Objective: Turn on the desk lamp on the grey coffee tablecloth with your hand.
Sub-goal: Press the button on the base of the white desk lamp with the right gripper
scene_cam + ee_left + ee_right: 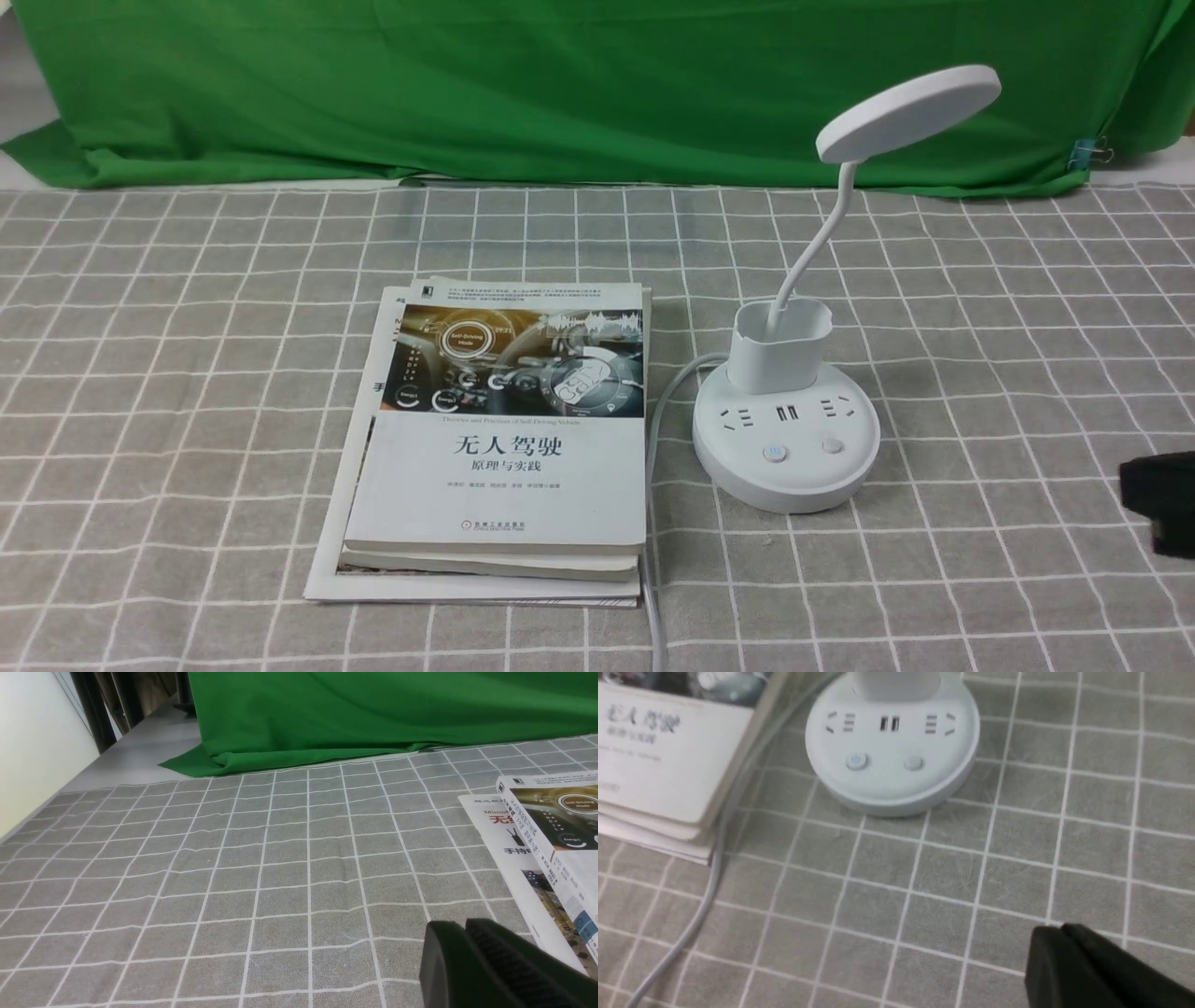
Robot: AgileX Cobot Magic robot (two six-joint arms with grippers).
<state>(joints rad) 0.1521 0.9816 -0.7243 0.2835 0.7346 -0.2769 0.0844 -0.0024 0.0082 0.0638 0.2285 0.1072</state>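
We judge the task barely begun. Our right gripper (1158, 499), its jaws seemingly pressed together and holding nothing, hangs over the grey coffee tablecloth (187, 373). The desk lamp (780, 359) stands to its left, well apart. The marked button (857, 761) on its base is untouched, so reaching and pressing are left. The lamp head's underside is hidden and the right gripper is cut off at the frame edge. The left gripper (462, 933) looks closed and empty.

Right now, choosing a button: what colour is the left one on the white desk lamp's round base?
Left button: white, blue-ringed; front view best.
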